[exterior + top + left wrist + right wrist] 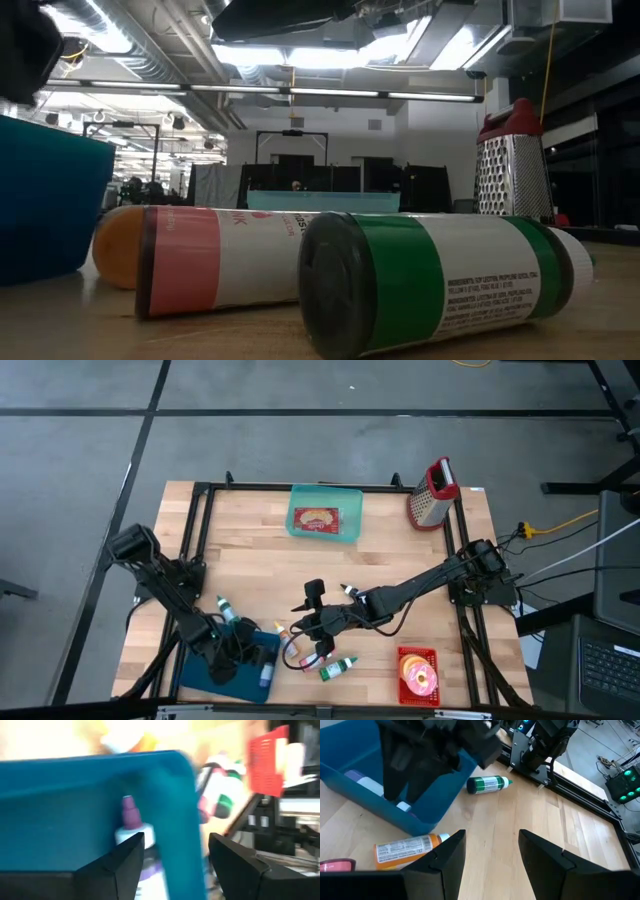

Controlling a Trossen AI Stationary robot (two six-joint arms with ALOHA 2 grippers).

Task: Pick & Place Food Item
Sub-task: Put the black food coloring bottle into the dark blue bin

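My left gripper (172, 855) stands open inside the blue bin (215, 678) at the table's near left. A purple-capped white bottle (131, 822) lies in the bin, its body running behind one finger (120, 862). The right wrist view also shows that bottle (362, 782) on the bin's floor. My right gripper (492, 850) hangs open above the table's middle, just right of the bin, with nothing between its fingers. An orange bottle (407, 849) lies on the wood below it. My left gripper is open around the purple-capped bottle's neck end (134, 832). One finger covers the bottle's body, so I cannot tell whether it touches the bottle. The bottle lies in the bin.
A green-labelled bottle (440, 280) and a pink-labelled one (220, 258) lie near the front edge. Another green bottle (487, 784) lies by the left arm. At the far side stand a teal bin with a packet (325, 518) and a grater (432, 492). A red basket (418, 672) sits near right.
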